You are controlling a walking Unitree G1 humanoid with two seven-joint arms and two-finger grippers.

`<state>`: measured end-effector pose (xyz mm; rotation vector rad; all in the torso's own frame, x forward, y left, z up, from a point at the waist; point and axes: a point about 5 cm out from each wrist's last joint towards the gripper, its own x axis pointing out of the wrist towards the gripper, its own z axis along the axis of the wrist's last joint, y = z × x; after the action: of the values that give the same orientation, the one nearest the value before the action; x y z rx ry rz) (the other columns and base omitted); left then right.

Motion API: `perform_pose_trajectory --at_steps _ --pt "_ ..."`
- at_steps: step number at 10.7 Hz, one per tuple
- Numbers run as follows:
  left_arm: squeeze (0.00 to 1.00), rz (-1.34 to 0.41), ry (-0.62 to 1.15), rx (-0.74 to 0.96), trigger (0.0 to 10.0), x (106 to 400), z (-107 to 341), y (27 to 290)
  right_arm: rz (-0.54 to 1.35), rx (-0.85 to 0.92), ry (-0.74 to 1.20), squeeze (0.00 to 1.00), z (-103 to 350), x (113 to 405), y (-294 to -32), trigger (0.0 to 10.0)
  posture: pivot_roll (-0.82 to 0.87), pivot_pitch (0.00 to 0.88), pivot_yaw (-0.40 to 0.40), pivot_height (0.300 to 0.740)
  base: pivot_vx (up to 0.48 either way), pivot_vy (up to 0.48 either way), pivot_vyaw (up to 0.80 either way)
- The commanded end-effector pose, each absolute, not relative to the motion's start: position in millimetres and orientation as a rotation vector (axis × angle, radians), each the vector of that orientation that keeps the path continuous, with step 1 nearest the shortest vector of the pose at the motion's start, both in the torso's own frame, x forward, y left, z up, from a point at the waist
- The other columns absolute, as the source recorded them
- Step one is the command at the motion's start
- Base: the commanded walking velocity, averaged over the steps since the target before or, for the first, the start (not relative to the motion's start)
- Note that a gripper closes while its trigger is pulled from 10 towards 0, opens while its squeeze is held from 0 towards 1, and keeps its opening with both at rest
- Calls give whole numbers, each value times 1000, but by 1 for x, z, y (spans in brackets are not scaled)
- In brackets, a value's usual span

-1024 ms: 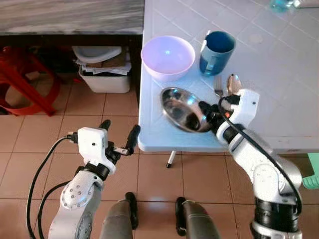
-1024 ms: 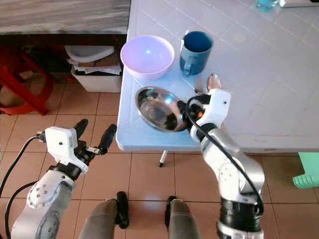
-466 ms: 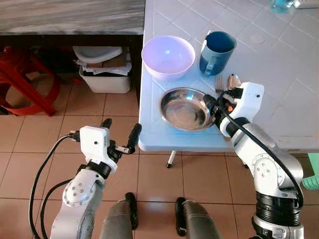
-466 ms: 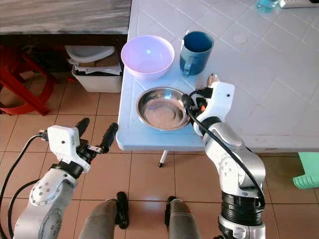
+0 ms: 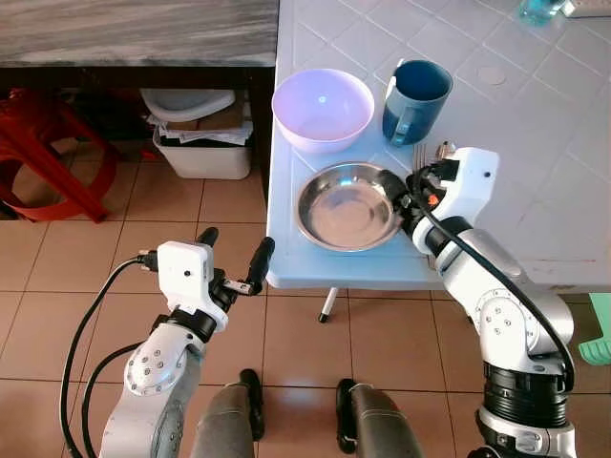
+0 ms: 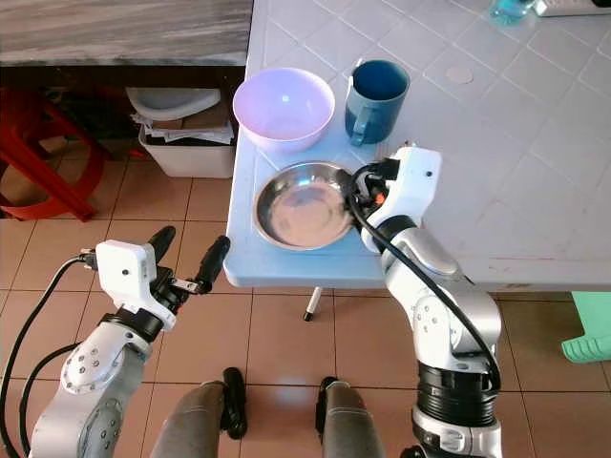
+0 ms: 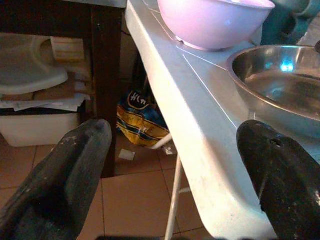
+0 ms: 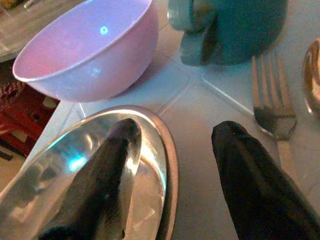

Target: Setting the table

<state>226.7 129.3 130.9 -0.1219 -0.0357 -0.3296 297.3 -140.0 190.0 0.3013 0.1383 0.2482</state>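
Straddling the rim of a stainless steel bowl, the robot's right pincer stands with its two black fingers parted, one inside the bowl and one on the tabletop beside it, so nothing is clamped any more. That bowl sits flat near the front corner of the pale blue, tile-patterned tabletop, with a lilac bowl just behind it and a blue mug beside that; a fork and a spoon lie close to the mug. Thin polished steel like this should be light and rigid but slick, and the rim looks the only sensible place to pinch, since the curved wall would likely slide between the fingers. Beside the table's left edge, the left pincer hangs open and idle over terracotta floor tiles. Beyond the corner stand a white bin stuffed with papers, a red stool and a dark counter front; a green object pokes in at far right
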Motion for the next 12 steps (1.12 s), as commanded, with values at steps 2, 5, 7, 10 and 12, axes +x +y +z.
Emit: perform_pose_trajectory --at_steps 2,5,7,10,12 --pt "0 -323 -20 -117 10000 225 127 130 259 283 197 1000 176 291 -138 10000 -45 255 -4 740 0 0 0" --pt "0 -325 -20 -116 10000 225 127 129 288 283 255 1000 166 283 -136 10000 -47 257 -3 740 0 0 0" --pt "0 -325 -17 -115 10000 225 126 129 348 327 239 686 168 280 -131 10000 -49 259 -3 740 0 0 0" --pt "0 -327 -18 -114 10000 225 126 129 407 413 279 0 163 281 -122 8118 -43 260 -1 740 0 0 0" --pt "0 -329 -16 -111 10000 225 126 129 467 468 334 0 159 279 -116 0 -43 260 -1 740 0 0 0"
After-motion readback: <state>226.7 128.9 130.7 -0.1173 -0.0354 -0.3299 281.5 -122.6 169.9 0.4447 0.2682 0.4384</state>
